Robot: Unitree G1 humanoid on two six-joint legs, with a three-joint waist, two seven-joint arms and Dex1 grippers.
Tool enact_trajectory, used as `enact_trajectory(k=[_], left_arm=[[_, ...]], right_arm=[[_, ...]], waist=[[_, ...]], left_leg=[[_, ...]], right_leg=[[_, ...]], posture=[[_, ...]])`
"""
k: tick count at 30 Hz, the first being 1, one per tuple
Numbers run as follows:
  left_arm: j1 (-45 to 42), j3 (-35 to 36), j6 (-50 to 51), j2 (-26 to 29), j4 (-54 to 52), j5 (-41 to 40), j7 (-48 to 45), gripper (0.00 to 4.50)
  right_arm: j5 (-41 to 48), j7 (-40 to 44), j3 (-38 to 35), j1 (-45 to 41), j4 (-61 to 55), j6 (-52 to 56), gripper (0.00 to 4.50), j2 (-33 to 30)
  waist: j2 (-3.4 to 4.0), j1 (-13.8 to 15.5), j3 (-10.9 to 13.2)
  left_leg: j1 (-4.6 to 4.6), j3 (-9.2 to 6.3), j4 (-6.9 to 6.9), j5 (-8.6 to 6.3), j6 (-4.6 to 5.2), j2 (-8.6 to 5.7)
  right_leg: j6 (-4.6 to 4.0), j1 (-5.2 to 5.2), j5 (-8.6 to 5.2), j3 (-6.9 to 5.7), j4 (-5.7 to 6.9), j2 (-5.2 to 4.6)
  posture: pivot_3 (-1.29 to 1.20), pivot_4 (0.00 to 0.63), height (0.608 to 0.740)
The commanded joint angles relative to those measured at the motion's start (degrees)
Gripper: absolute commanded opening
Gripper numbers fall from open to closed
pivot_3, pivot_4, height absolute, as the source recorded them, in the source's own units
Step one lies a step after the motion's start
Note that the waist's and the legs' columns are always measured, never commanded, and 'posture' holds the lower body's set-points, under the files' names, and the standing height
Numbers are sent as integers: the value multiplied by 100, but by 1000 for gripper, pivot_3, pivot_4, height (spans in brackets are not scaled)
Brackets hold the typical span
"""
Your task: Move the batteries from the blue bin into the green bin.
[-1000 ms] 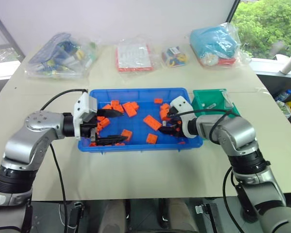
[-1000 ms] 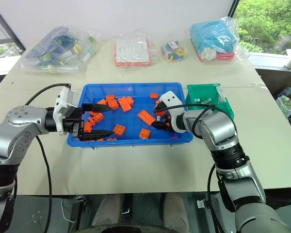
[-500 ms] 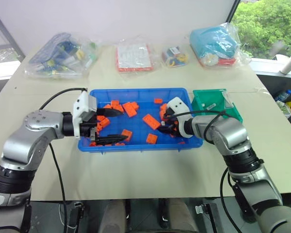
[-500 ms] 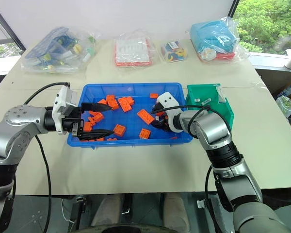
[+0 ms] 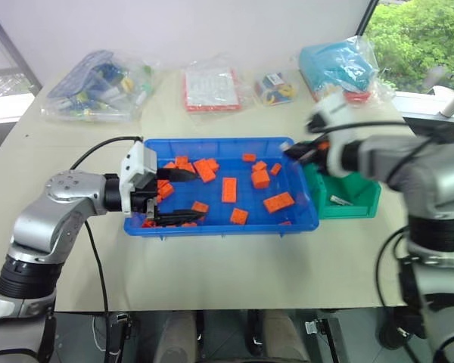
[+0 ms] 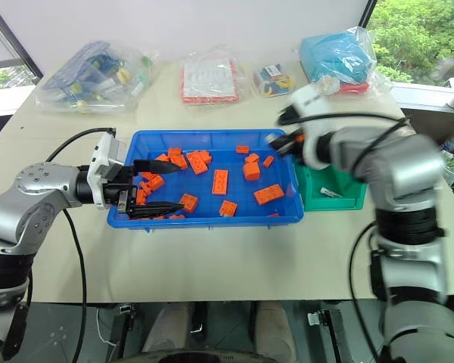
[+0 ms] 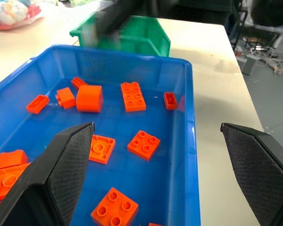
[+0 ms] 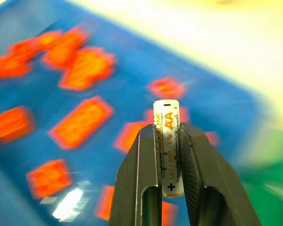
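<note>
Right gripper point(image 8: 166, 155) clamped on battery point(image 8: 166, 141), upper right of frame; we carry clear over green bin point(image 5: 346, 190) before releasing. Left gripper point(image 7: 165, 174) apart, idle in blue bin point(image 5: 212, 144).

Tray point(image 5: 212, 224) centre of table point(image 5: 234, 265); bin point(image 5: 352, 198) touching its right; blocks point(image 5: 228, 189) inside tray; bags point(image 5: 98, 85) behind.

A pale beige rectangular table point(image 5: 212, 265) carries a wide shallow bright blue plastic bin point(image 5: 219, 224) with a small deep green plastic bin point(image 5: 356, 204) touching its right end; behind them lie four clear plastic bags point(image 5: 98, 87) in a row.
</note>
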Motion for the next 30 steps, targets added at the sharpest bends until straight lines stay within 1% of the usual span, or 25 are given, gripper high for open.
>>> enact_trajectory(k=[1,3,5,7,10,11,12,14,18,21,24,27,30], left_arm=[[-13,14,-252,29,61,105,-132,4500],[-81,-21,-321,57,166,169,-211,4500],[-183,-31,-338,54,264,189,-255,4500],[-289,-44,-376,54,376,225,-301,4500],[-355,-53,-433,86,474,276,-367,4500],[-364,-51,-449,112,504,302,-394,4500],[-372,-38,-461,150,545,321,-429,4500],[-374,-2,-489,231,642,356,-497,4500],[-357,193,-576,540,1016,435,-681,4500],[-285,500,-694,980,1441,475,-902,4500],[-243,631,-858,1297,1787,558,-1135,4500],[-338,735,-1048,1561,2282,688,-1306,4500],[-374,789,-1168,1657,2408,732,-1393,4500]], right_arm=[[-61,220,-98,430,55,-158,57,-618],[-105,307,-72,782,51,-296,57,-916],[-88,352,-83,998,43,-419,57,-981],[-223,296,18,1149,131,-640,1140,-992],[-422,298,115,1236,307,-1113,2510,-994],[-485,445,140,1289,355,-1465,3096,-1062],[-501,721,99,1376,411,-1922,3551,-1152],[-492,1279,-44,1557,577,-2780,3551,-1319],[-406,2737,-469,2026,1352,-4416,3551,-1827],[-549,3686,-634,2240,2297,-5664,3551,-2207],[-683,4248,-546,2083,3075,-6324,3551,-2376],[-761,4766,-339,1640,3819,-6506,3551,-2404],[-859,4999,-244,1395,4187,-6666,3551,-2314]], waist=[[-2,-11,-1],[-1,-25,-1],[-1,-56,-1],[0,-82,0],[0,-71,0],[0,-64,0],[0,-60,0],[0,-38,0],[-1,-23,1],[-2,-51,2],[1,-86,3],[11,-101,8],[13,-90,9]], left_leg=[[1,0,-1,0,0,0],[2,0,-1,0,0,0],[3,1,0,0,0,0],[3,0,1,0,0,0],[5,-1,1,0,0,1],[4,1,1,0,0,1],[3,2,1,0,0,0],[1,3,1,0,0,0],[1,5,3,0,1,-1],[4,7,4,0,1,0],[7,9,2,0,0,1],[13,16,1,0,0,3],[11,16,2,1,0,4]], right_leg=[[0,0,0,1,0,0],[-1,0,0,1,2,0],[0,0,0,1,4,0],[0,-4,0,5,7,2],[0,-4,0,6,9,5],[1,-4,0,6,8,5],[1,-4,0,6,7,3],[2,-4,0,6,3,3],[4,-2,-1,5,2,2],[4,-1,-1,5,2,3],[3,-2,-1,5,5,3],[3,-3,-1,7,9,4],[2,-5,-2,8,10,3]], posture=[[0,150,737],[0,150,737],[0,150,737],[0,150,737],[0,150,737],[0,150,737],[0,150,737],[0,150,737],[0,150,737],[0,150,737],[0,150,737],[0,150,737],[0,150,737]])
